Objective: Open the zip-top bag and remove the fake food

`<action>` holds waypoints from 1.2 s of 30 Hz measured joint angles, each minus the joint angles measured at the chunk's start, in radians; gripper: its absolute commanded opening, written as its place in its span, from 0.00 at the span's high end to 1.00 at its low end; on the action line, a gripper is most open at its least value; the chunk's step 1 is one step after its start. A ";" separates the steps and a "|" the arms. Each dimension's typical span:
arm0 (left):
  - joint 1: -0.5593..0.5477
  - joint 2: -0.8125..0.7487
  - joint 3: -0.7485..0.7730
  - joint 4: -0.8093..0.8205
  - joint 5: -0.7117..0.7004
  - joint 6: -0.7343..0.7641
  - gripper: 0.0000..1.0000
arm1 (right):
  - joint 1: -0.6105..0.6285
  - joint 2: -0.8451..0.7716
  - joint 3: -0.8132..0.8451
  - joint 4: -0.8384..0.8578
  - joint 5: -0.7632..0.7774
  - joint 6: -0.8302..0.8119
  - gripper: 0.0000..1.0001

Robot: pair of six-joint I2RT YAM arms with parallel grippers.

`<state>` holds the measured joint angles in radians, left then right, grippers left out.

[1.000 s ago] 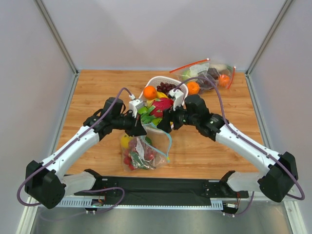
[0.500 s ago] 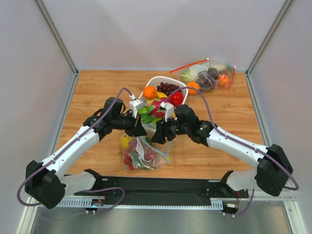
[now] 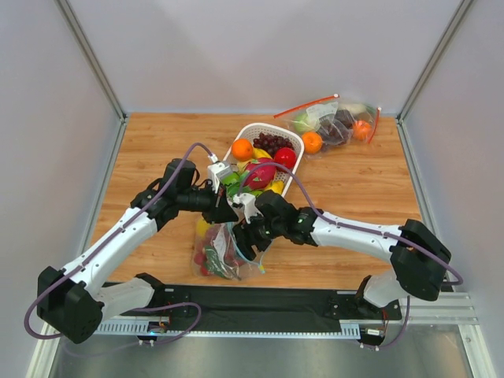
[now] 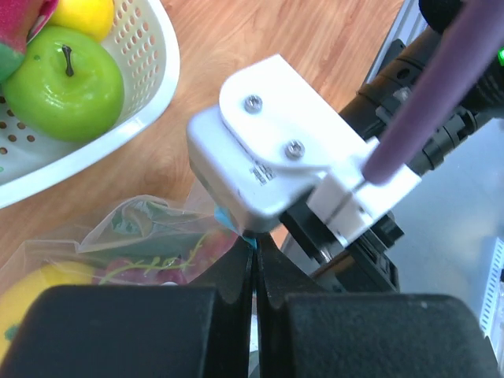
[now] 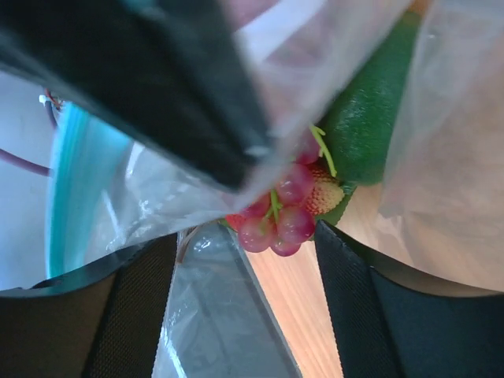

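Left gripper (image 4: 253,264): shut - pads pinched on teal zip edge of zip-top bag (image 3: 224,253), holding one lip up.
Right gripper (image 5: 244,236): jaws apart, nothing clamped; nosed into bag mouth w/ clear film draped across the view - can't tell how deep.
Bag loc: on table (image 3: 157,150), near its front edge, betw. the two arms, just in front of white basket (image 3: 293,142).
Food loc: fake food (image 3: 211,256) all inside bag - lemon (image 3: 202,228) at upper left corner, strawberries (image 3: 206,258) low, red grape cluster straight ahead of right jaws, dark green fruit beyond it to the right.
Bag feel: thin, crinkly, limp; prob. very light, folds and slides rather than standing up. Slick film - poor purchase anywhere but the zip strip.
Bag hold: zip strip, stiffest part; best to pinch lip opposite the left pinch so mouth stays spread.
Food feel: looks like hard, smooth plastic - light, not fragile, rounded, so likely to squirt out of a shallow pinch.
Food hold: across widest part of body, jaws well past the middle; green fruit across its narrow width; strawberries by body, not leaves.
Risk: catching film along w/ a piece and dragging whole bag; loose pieces rolling once out.
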<state>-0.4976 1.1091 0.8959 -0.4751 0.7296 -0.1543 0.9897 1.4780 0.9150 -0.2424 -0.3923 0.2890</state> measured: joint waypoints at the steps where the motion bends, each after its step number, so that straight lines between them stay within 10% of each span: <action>1: 0.000 0.000 0.000 0.000 0.002 0.000 1.00 | 0.010 0.000 0.000 0.002 -0.003 -0.002 0.22; 15: 0.006 0.006 -0.013 -0.028 0.003 0.000 1.00 | 0.077 0.034 -0.104 0.245 0.127 0.043 0.18; 28: 0.014 0.018 -0.014 -0.019 -0.016 0.000 1.00 | 0.093 0.093 -0.116 0.362 0.262 0.045 1.00; 36: 0.012 0.032 -0.014 -0.013 -0.004 0.000 1.00 | 0.096 0.064 -0.116 0.299 0.305 0.042 1.00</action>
<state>-0.4858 1.1416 0.8814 -0.4877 0.7258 -0.1543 1.0855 1.5421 0.7990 0.0566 -0.0872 0.3313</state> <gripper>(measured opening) 0.006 0.005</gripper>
